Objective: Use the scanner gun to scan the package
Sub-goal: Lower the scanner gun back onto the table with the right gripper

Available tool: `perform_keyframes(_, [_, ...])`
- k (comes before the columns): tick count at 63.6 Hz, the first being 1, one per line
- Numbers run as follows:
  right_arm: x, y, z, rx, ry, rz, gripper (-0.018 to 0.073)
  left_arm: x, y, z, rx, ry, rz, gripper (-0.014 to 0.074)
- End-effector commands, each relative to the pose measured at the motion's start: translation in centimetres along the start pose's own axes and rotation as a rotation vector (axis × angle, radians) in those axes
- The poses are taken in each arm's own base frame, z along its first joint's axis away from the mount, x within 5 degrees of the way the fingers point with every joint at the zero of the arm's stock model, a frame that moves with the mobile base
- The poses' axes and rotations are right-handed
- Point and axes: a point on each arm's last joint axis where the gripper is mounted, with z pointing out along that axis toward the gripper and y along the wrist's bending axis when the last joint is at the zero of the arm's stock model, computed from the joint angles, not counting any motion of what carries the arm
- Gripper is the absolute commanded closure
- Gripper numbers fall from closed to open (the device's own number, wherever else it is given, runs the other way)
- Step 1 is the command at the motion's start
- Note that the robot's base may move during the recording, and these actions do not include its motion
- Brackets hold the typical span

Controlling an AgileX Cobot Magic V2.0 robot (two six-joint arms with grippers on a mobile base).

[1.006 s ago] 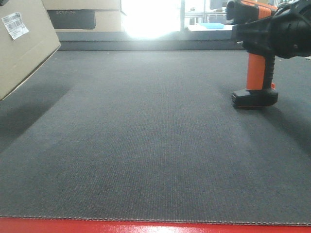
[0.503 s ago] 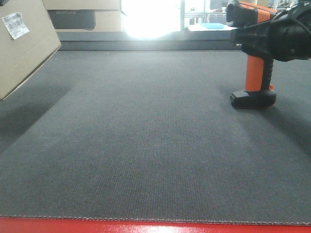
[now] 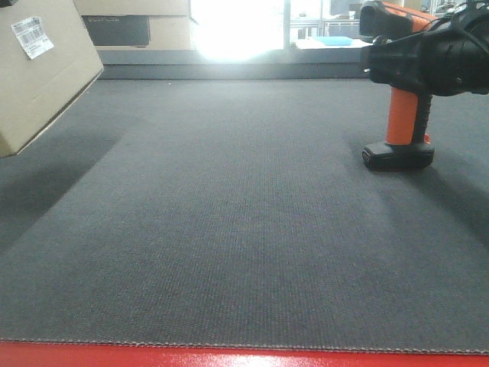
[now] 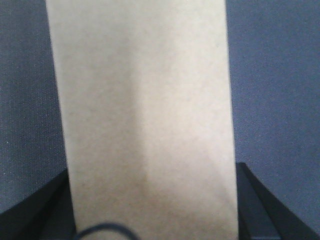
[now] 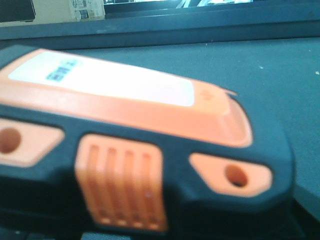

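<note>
The package (image 3: 38,76) is a brown cardboard box with a white label (image 3: 32,37). It hangs tilted above the mat at the far left of the front view. In the left wrist view the package (image 4: 145,100) fills the space between the black fingers (image 4: 42,207) of my left gripper (image 4: 152,190), which is shut on it. The orange and black scanner gun (image 3: 403,115) stands upright at the right, its base at the mat. My right gripper (image 3: 432,57) is clamped round the top of its handle. The scanner's head (image 5: 150,125) fills the right wrist view and hides the jaws.
A dark grey mat (image 3: 229,214) covers the table, with a red edge (image 3: 244,358) at the front. A raised ledge (image 3: 229,65) runs along the back. Cardboard boxes (image 3: 130,23) and a bright window (image 3: 237,27) lie behind it.
The package has shifted a little to the right. The scanner gun and right gripper moved slightly left at first, then stayed put.
</note>
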Motion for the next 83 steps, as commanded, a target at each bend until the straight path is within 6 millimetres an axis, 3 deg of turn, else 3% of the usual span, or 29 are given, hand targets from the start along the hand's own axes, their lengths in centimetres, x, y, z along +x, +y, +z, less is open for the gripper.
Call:
perform_keyframes(1, [-0.6, 0.0, 0.0, -0.004, -0.024, -0.005, 0.0084, -0.2, -0.4, -0.7, 0.013, -0.03, -0.001, 0.0707])
perform_keyframes(34, [-0.5, 0.1, -0.4, -0.018, 0.054, -0.025, 0.0084, -0.2, -0.4, -0.7, 0.015, -0.03, -0.002, 0.0707])
perform_keyframes(63, [-2.5, 0.4, -3.0, -0.062, 0.158, -0.019, 0.0084, -0.2, -0.4, -0.7, 0.017, -0.03, -0.002, 0.0707])
perform_keyframes(83, [-1.8, 0.4, -3.2, -0.072, 0.246, -0.02, 0.0084, -0.2, -0.4, -0.7, 0.017, -0.03, -0.002, 0.0707])
